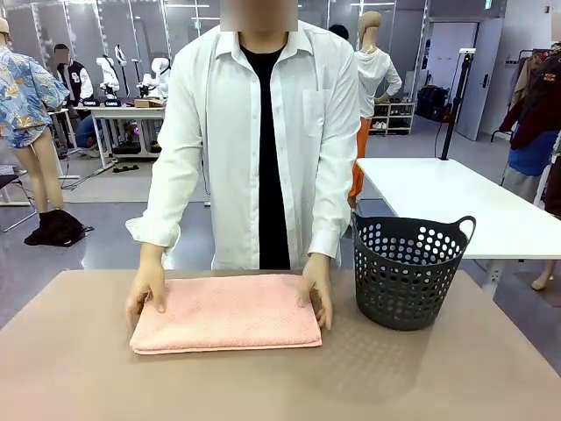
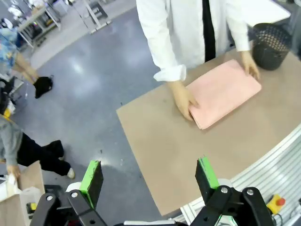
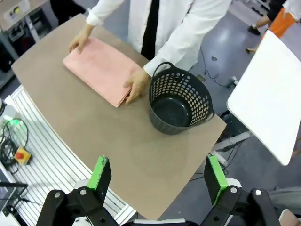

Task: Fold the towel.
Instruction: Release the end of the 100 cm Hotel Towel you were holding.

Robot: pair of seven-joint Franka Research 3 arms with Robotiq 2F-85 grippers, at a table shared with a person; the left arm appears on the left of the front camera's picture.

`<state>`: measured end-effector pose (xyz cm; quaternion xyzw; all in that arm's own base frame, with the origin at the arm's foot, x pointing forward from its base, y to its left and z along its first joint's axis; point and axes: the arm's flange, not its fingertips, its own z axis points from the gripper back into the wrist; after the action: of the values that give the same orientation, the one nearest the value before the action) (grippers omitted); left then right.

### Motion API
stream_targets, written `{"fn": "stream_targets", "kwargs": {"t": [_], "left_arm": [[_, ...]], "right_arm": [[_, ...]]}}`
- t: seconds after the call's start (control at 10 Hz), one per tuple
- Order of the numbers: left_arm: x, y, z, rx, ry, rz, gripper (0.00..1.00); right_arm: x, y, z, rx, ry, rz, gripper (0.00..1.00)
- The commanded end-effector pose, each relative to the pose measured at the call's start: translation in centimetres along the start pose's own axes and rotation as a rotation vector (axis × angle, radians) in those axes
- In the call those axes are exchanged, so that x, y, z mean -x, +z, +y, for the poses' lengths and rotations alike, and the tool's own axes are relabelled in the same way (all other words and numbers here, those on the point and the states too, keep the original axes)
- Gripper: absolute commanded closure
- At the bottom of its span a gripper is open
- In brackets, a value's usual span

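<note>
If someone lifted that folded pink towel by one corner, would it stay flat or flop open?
The towel would probably flop: it is soft terry cloth lying in loose folded layers. The layers would likely peel apart, since only the person's hands press its ends. It looks light.

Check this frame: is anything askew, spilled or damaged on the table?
Nothing stands out. The towel lies flat and neatly folded under the person's hands, and the basket stands upright and empty beside it.

No legible text or labels anywhere
</note>
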<state>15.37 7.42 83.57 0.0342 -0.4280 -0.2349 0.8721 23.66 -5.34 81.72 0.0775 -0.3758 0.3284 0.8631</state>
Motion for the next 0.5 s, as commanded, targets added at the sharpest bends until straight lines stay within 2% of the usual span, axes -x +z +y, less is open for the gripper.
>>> {"fn": "stream_targets", "kwargs": {"t": [0.0,0.1,0.2,0.4], "left_arm": [[0.6,-0.4,-0.1,-0.016,0.047,-0.026,0.0],[0.6,-0.2,-0.2,-0.038,0.03,-0.023,0.0],[0.5,-0.1,0.1,0.002,0.017,-0.004,0.0],[0.5,-0.1,0.1,0.002,0.017,-0.004,0.0]], "right_arm": [[2.0,-0.5,0.6,0.039,-0.055,-0.013,0.0],[2.0,-0.8,0.5,0.018,-0.043,0.002,0.0],[1.1,0.4,0.2,0.015,-0.02,-0.009,0.0],[1.1,0.4,0.2,0.015,-0.02,-0.009,0.0]]}}
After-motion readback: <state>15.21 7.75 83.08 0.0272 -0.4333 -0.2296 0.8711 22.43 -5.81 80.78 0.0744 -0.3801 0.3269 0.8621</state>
